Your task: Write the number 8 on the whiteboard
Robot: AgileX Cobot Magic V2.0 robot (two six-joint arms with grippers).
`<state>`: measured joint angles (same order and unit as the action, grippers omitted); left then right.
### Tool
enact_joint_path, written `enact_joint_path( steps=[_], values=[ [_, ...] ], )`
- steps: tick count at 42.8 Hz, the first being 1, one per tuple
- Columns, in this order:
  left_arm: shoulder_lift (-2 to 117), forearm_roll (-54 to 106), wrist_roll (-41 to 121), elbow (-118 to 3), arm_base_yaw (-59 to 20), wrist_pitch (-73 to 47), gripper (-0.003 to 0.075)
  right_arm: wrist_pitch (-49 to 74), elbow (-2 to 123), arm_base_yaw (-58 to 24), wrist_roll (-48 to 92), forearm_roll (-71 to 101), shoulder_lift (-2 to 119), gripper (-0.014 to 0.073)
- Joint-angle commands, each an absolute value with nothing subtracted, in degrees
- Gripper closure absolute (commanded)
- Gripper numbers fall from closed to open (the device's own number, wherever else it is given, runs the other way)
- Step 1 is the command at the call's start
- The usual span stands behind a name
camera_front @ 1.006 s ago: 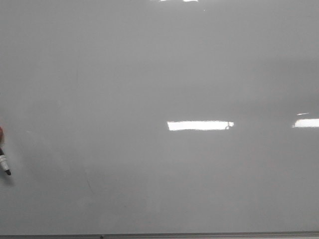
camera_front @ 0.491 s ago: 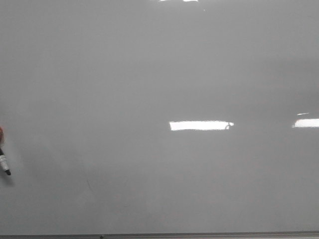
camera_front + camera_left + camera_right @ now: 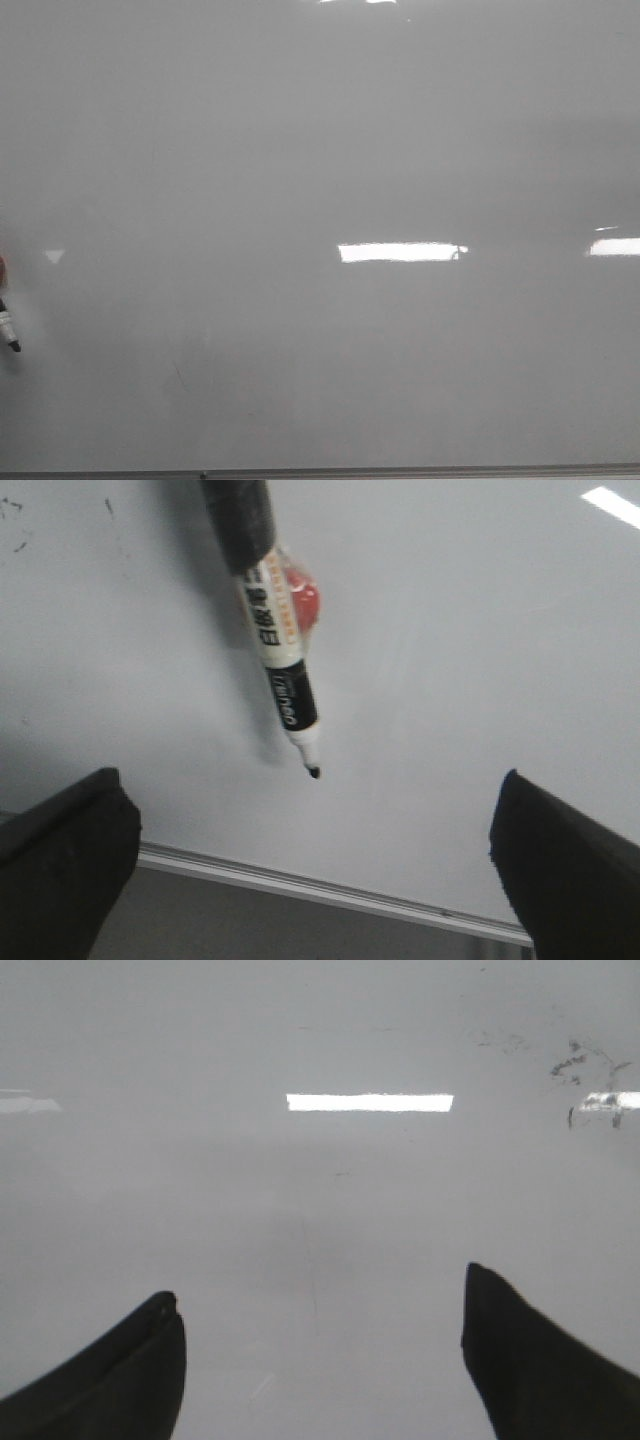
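The whiteboard (image 3: pixel 320 150) fills the front view, glossy grey-white with bright light reflections. No number 8 shows on it in any view. A white marker (image 3: pixel 283 655) with a black band and a black tip (image 3: pixel 314 772) points down at the board in the left wrist view; its upper end sits in a black sleeve and a red part lies behind it. Only its tip end shows in the front view (image 3: pixel 10 330), at the far left edge. My left gripper (image 3: pixel 308 810) is open, its fingers wide apart with the marker tip beyond them. My right gripper (image 3: pixel 320 1285) is open and empty over bare board.
The board's thin metal edge strip (image 3: pixel 400 471) runs along the near side and also shows in the left wrist view (image 3: pixel 300 885), with grey surface past it. Faint smudges of old ink (image 3: pixel 590 1065) mark the board in the right wrist view.
The marker tip at the far left has barely shifted. A small bright triangular reflection has appeared on the board to its upper right.
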<state>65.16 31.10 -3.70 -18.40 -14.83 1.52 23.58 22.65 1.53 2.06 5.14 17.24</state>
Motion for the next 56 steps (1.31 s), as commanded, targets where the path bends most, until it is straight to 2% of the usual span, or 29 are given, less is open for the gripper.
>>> enact_joint_path(
  steps=[1,12,17,23,30,33,36,41,48,52,56],
  values=[
    [72.38,31.74,-3.92,-22.15,-15.47,7.85,0.0031,19.11,24.72,1.07,2.12,4.37,18.12,0.0002],
    [83.29,31.62,-3.92,-28.46,-15.47,9.57,0.0032,19.11,24.72,1.07,2.12,4.37,18.12,0.0002],
    [84.94,31.62,-3.92,-29.34,-15.47,10.20,0.0082,19.24,24.67,1.06,2.12,4.37,18.12,0.0002],
    [85.40,31.62,-3.92,-29.34,-15.47,10.34,0.0252,19.44,24.67,1.06,2.12,4.37,18.12,0.0002],
    [85.40,31.62,-3.92,-29.34,-15.47,11.05,0.0538,19.49,24.67,1.06,2.12,4.37,18.12,0.0002],
    [85.40,31.62,-3.92,-29.34,-15.47,11.44,0.0633,19.49,24.67,1.06,2.12,4.37,18.12,0.0002],
    [85.40,31.62,-3.92,-29.34,-15.47,11.44,0.0690,19.49,24.67,1.06,2.12,4.37,18.12,0.0002],
    [84.61,31.62,-3.81,-29.34,-15.47,9.61,0.0733,19.49,24.67,1.06,2.12,4.37,18.12,0.0002],
    [78.80,25.07,-3.57,-29.37,-15.47,4.05,0.0733,19.49,24.67,1.06,2.12,4.37,18.12,0.0002],
    [73.69,18.70,-3.57,-30.94,-15.47,-4.81,0.0733,19.53,24.67,1.06,2.12,4.37,18.12,0.0002],
    [70.05,13.24,-2.60,-34.79,-15.47,-19.48,0.0733,20.46,24.88,1.06,2.12,4.37,18.12,0.0002]
  ],
)
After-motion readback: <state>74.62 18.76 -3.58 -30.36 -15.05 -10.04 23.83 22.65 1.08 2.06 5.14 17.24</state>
